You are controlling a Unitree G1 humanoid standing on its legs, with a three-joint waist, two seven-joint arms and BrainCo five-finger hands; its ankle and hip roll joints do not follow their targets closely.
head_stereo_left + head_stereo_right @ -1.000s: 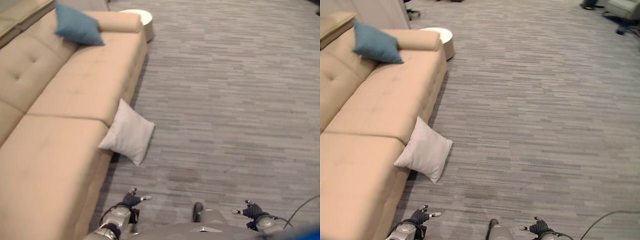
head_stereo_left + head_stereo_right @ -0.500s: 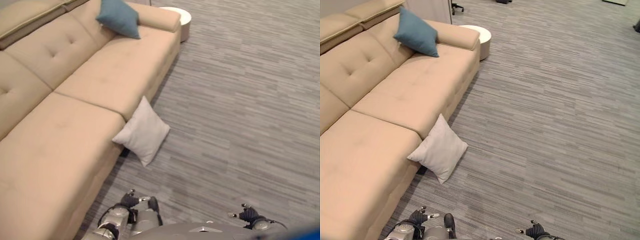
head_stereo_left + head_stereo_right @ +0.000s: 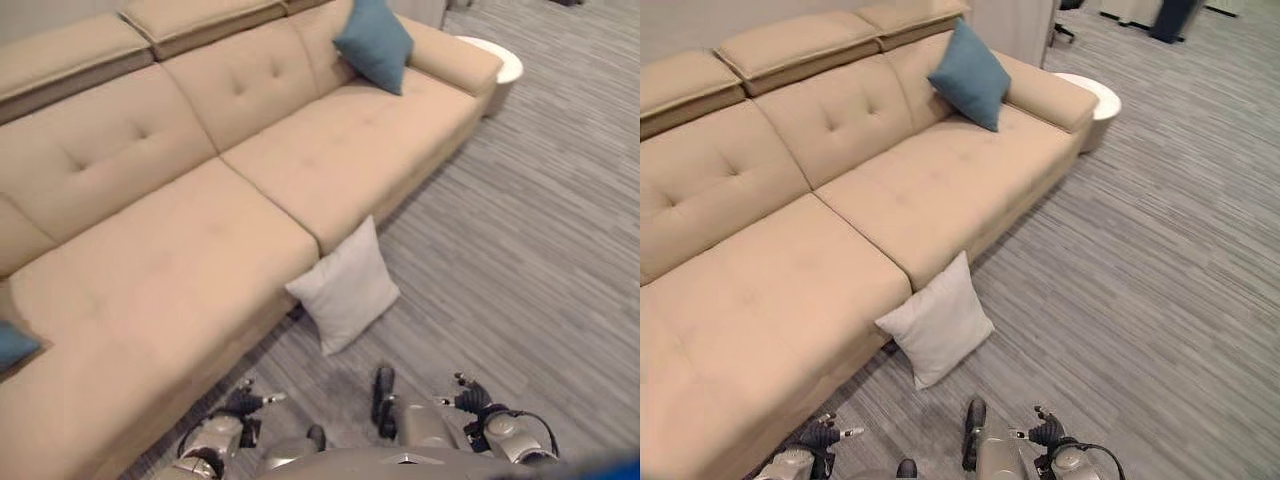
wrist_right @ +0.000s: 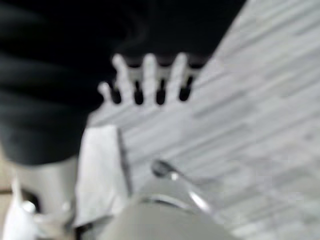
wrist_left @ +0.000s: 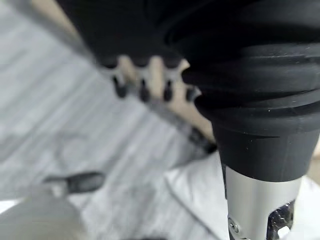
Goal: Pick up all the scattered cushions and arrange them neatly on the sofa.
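At the far left edge of the sofa (image 3: 150,280) seat, a sliver of a blue cushion (image 3: 15,343) lies on the seat near the backrest.

My left hand (image 3: 243,402) hangs low over the floor (image 3: 520,260) just off the sofa's front edge, fingers straight and spread, holding nothing. In the left wrist view the fingertips (image 5: 142,91) point toward the sofa base.

White cushion (image 3: 345,285): on the floor, tilted on one corner, leaning against the sofa's front edge about where the two seat sections meet. It sits ahead of both my hands, roughly between them, clear of both and touching neither.

My right hand (image 3: 470,396) hangs over bare floor, well off the sofa, fingers straight and relaxed, empty.

Second blue cushion (image 3: 970,75): propped upright on the seat at the sofa's right end, against the backrest and beside the armrest. Past that armrest stands a round white side table (image 3: 1095,100).
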